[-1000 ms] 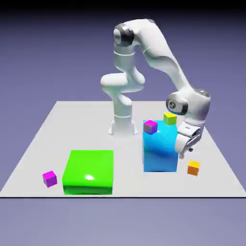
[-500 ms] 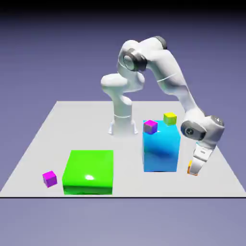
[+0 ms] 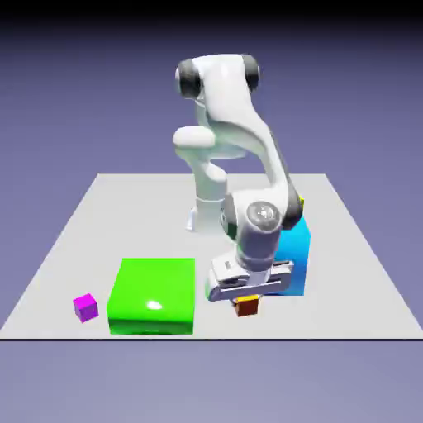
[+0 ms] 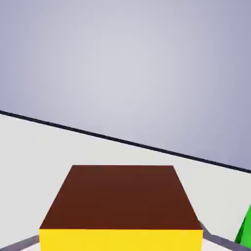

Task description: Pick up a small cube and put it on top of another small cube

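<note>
In the exterior view, the orange cube and the claw are no longer at the exterior view's right of the blue block; now the cube is under the claw, between that block and the green block, and it seems carried this way to reach another small cube, perhaps the magenta cube beyond the green block. In the hand view, the claw is closed on the orange cube, which sits large between the fingertips, probably so that its underside stays free for placing on top.
</note>
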